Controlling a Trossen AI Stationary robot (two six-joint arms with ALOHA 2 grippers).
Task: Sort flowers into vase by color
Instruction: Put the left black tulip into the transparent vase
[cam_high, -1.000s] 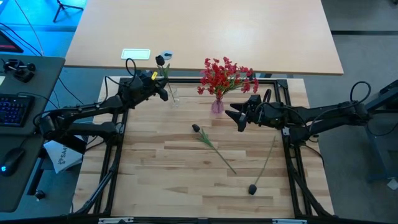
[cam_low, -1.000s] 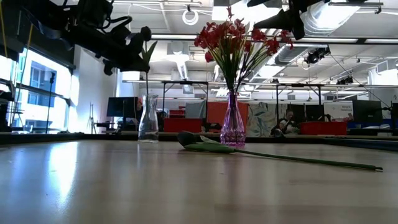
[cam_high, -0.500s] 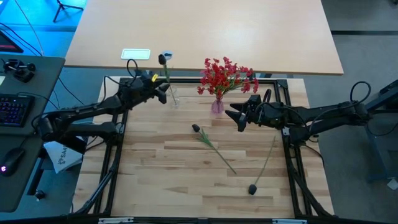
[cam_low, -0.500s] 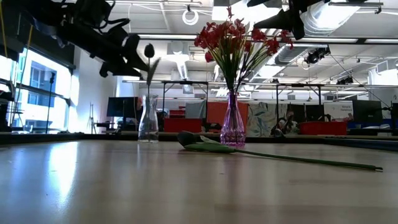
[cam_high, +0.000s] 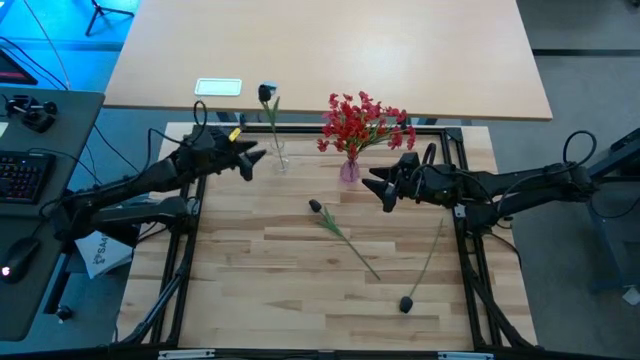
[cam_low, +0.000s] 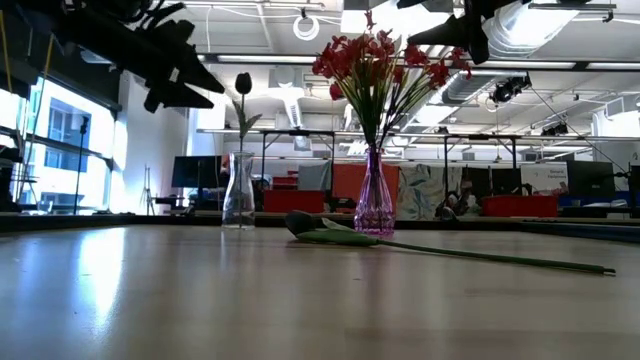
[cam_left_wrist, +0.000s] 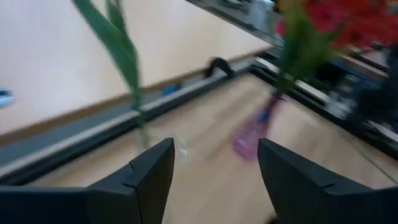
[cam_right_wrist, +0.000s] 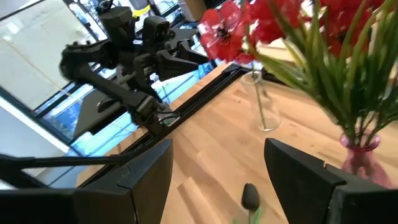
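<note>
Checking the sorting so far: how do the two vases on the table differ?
The clear vase is colourless and holds one dark bud on a thin stem; the pink vase is tinted and holds a full bunch of red flowers. Both stand upright at the table's far edge.

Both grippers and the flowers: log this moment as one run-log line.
left gripper: open, beside clear vase | dark bud: in clear vase | right gripper: open, waiting | two dark buds: on table
</note>
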